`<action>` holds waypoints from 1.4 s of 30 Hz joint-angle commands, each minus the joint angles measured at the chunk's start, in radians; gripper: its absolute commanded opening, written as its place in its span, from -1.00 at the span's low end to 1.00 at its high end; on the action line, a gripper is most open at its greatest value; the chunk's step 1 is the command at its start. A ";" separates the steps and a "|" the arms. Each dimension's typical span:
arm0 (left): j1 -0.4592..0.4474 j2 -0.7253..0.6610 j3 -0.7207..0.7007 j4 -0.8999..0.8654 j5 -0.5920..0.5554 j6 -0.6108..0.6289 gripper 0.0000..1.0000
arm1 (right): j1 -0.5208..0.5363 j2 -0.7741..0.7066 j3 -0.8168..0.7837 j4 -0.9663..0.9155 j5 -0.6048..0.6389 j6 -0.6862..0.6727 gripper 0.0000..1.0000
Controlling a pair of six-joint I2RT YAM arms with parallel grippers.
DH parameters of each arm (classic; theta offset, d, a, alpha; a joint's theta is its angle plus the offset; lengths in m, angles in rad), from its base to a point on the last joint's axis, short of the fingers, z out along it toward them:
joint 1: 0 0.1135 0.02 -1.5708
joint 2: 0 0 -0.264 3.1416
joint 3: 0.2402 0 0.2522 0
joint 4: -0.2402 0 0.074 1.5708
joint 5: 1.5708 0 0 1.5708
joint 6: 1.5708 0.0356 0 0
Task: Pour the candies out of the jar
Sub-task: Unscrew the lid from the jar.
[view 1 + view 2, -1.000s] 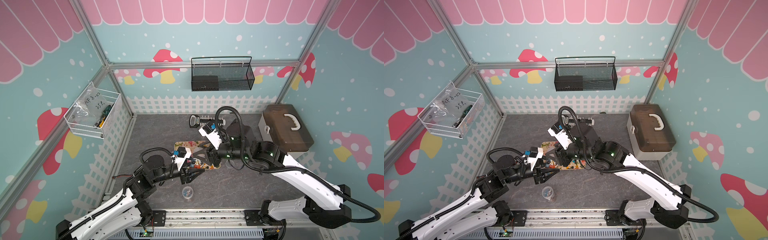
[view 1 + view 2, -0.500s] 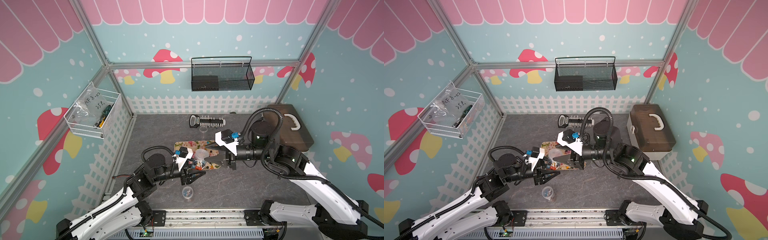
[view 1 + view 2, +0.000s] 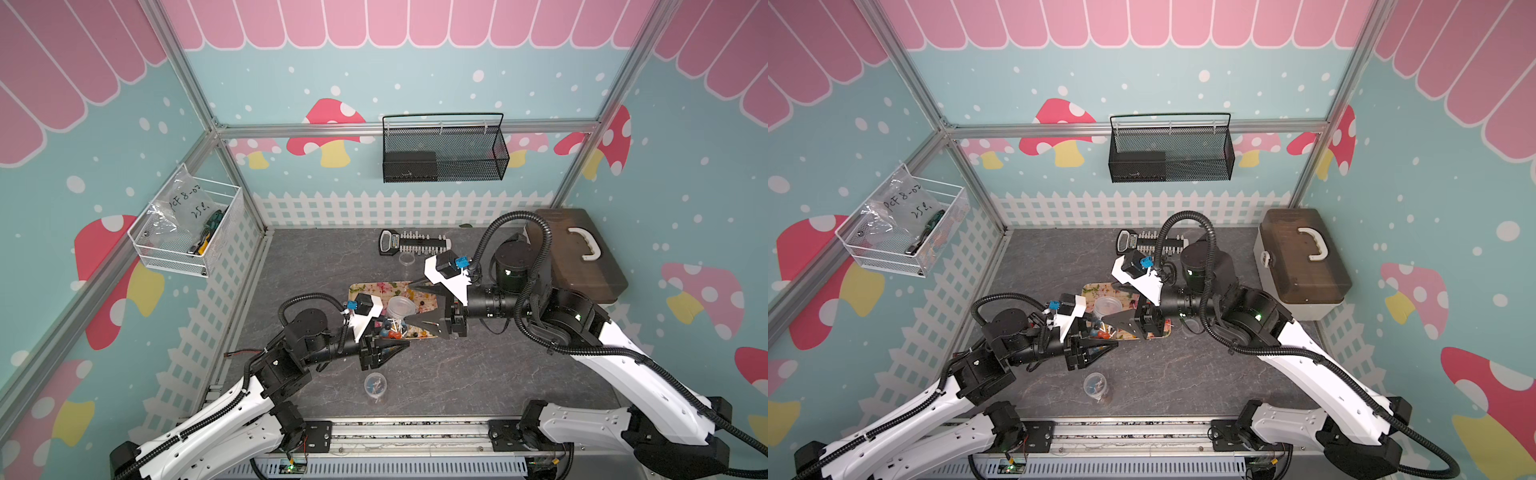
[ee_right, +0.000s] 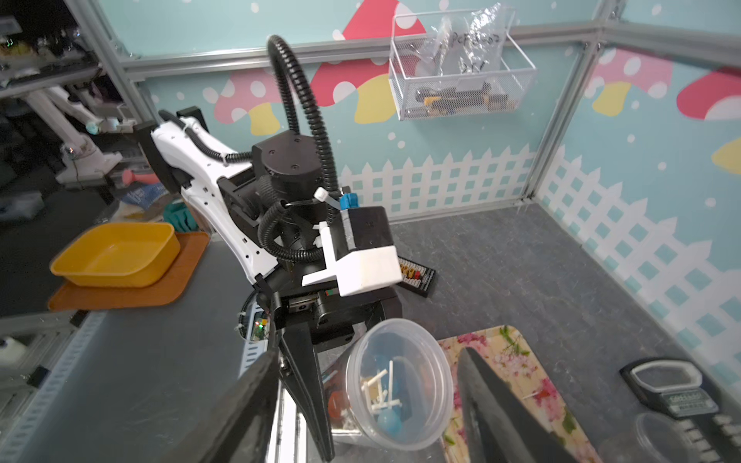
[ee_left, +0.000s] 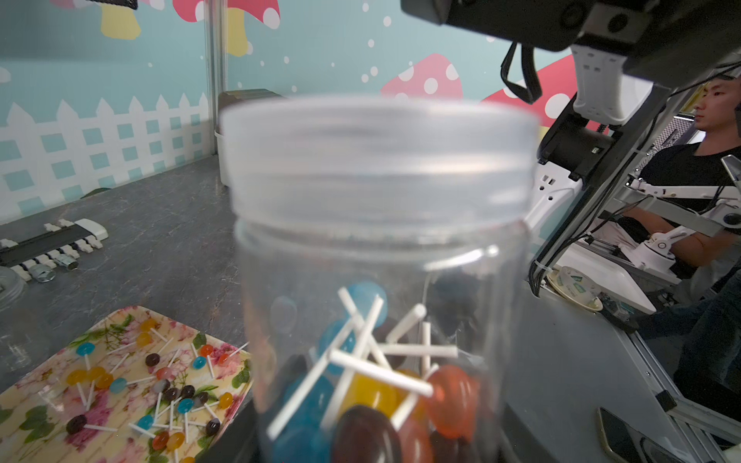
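A clear plastic jar [image 5: 381,240] with a ribbed clear lid is held tilted over the flowered tray [image 3: 365,289], with my left gripper [image 3: 384,349] shut on its body. Inside lie candies [image 5: 381,393]: blue, yellow, orange and dark lollipops on white sticks. More candies [image 5: 160,381] are scattered on the tray. My right gripper [image 4: 369,356] is open, its two dark fingers standing either side of the jar's lid end [image 4: 401,381] without touching it. In both top views the jar [image 3: 1106,305] sits between the two grippers.
A second small clear jar [image 3: 375,388] stands near the front edge. An empty clear jar [image 3: 406,258] and a black tool with white pegs [image 3: 415,243] lie behind the tray. A brown box with a white handle [image 3: 582,257] fills the right side.
My right arm drew back from over the tray to the right, then came in toward the jar's lid with its jaws spread wider. The left arm and jar stayed put.
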 commanded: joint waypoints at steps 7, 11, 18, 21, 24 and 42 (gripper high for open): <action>0.002 -0.031 -0.009 0.007 -0.090 0.047 0.18 | 0.043 0.039 0.005 -0.026 0.172 0.368 0.50; 0.003 -0.021 -0.011 0.007 -0.090 0.052 0.17 | 0.055 0.056 0.009 -0.045 0.203 0.389 0.56; 0.002 -0.008 -0.012 0.013 -0.090 0.056 0.17 | 0.064 0.105 0.024 -0.043 0.190 0.394 0.60; 0.002 -0.001 -0.009 0.018 -0.086 0.049 0.18 | 0.066 0.123 0.038 -0.041 0.185 0.386 0.51; 0.002 0.004 -0.005 0.018 -0.075 0.042 0.17 | 0.066 0.135 0.064 -0.059 0.185 0.362 0.38; 0.003 0.019 0.039 -0.008 0.014 0.029 0.18 | 0.046 -0.001 0.005 -0.012 -0.084 -0.196 -0.04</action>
